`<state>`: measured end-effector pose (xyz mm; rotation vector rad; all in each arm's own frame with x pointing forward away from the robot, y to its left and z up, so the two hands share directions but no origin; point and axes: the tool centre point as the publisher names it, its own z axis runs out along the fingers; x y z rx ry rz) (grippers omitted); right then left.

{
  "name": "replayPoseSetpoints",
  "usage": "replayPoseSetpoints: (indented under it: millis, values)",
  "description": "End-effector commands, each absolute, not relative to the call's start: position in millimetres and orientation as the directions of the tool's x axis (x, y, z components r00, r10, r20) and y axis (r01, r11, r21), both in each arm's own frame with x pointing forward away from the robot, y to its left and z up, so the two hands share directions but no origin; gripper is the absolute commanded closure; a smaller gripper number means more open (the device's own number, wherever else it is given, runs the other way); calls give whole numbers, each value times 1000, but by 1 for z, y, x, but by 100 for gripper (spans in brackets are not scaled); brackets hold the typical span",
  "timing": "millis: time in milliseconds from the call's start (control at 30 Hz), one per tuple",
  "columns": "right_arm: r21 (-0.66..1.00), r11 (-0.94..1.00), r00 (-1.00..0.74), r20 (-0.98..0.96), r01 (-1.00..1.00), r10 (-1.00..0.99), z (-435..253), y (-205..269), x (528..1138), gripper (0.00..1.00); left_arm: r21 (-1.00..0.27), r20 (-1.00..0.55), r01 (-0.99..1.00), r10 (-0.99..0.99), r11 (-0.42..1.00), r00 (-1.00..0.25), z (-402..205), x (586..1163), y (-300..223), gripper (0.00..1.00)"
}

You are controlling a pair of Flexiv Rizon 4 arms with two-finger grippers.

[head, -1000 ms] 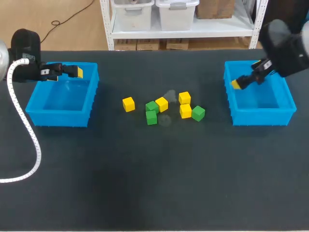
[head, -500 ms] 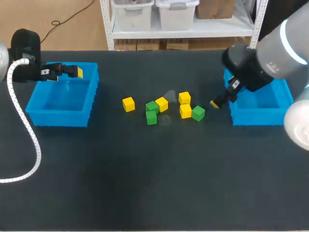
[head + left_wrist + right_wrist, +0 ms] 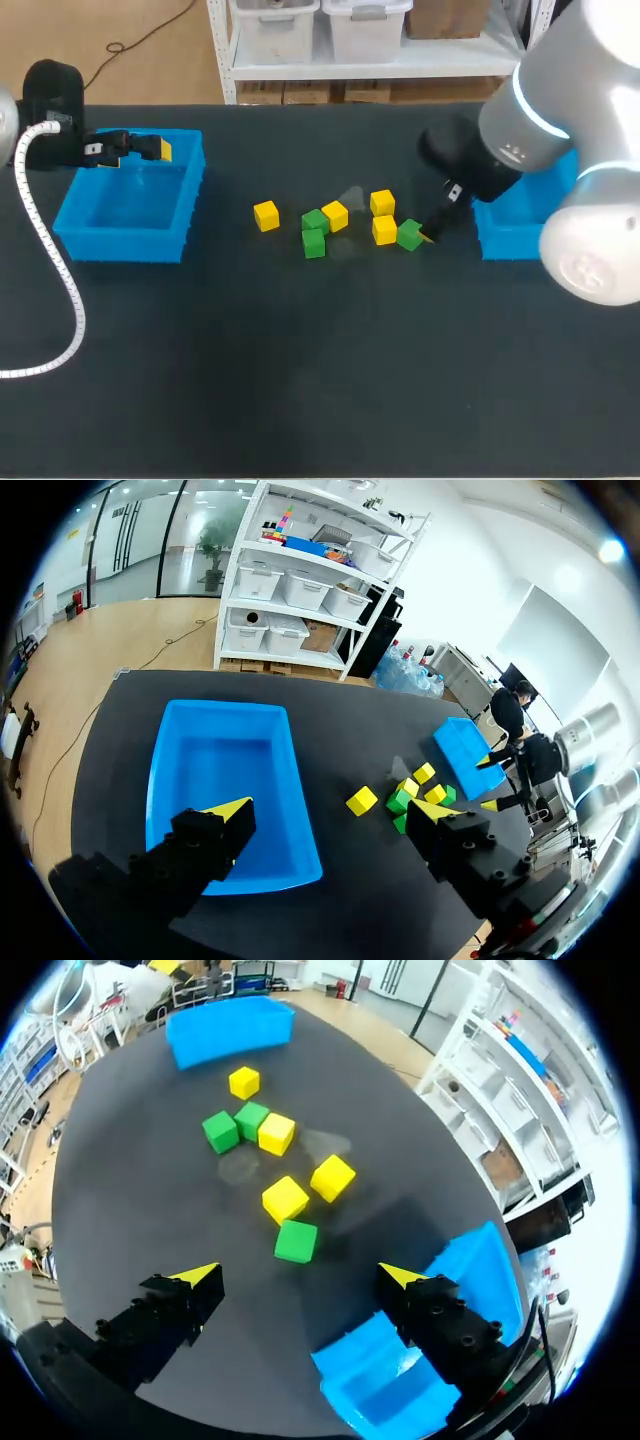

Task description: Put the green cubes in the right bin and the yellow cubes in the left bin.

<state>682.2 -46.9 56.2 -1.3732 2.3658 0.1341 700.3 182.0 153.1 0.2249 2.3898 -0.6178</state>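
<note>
Wide-spread right fingers (image 3: pixel 168 1312), seemingly empty, by green cube (image 3: pixel 295 1241)

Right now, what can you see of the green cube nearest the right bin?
Plain matte green cube, edges crisp, lying flat on the dark table, just short of the right bin. A yellow cube sits close beside it; contact unclear. The open right hand hovers at it, not gripping.

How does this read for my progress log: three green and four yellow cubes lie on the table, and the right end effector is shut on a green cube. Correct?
Not quite. The right end effector is open, not shut: the right wrist view shows the nearest green cube lying on the table just ahead of it, untouched. The cube counts stand.
</note>
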Motion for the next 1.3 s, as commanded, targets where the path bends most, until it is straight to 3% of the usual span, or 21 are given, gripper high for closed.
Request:
replayPoseSetpoints:
  millis: [33,967,1300]
  values:
    - [-103,496,-431,-368,-862,-824,47,-39,689,0,-375,-635,311,3,873,-773,153,701,182,0]
    - [36,544,-512,-395,-838,-762,2,-16,697,0,-375,-635,311,3,873,-773,153,701,182,0]
    - [9,543,-501,-400,-840,-767,-5,-16,694,0,-375,-635,311,3,873,-773,153,701,182,0]
